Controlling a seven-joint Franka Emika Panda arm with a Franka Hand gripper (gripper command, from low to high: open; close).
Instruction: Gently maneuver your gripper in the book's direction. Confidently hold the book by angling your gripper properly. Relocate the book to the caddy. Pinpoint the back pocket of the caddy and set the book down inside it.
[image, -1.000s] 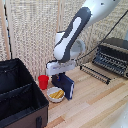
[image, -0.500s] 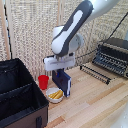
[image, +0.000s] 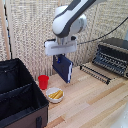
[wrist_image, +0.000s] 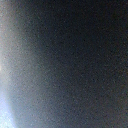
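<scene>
Clearly, the gripper (image: 60, 56) holds the unlabelled book (image: 63, 68).

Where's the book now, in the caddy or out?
Out. The book hangs from the gripper above the table, right of the caddy in the exterior view.

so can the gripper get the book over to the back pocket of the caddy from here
Probably yes: the gripper holds the book clear above the table, and the caddy's back pocket looks open on top.

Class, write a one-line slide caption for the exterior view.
Gripper holds the navy book above the wooden table, beside the open black caddy.
</scene>
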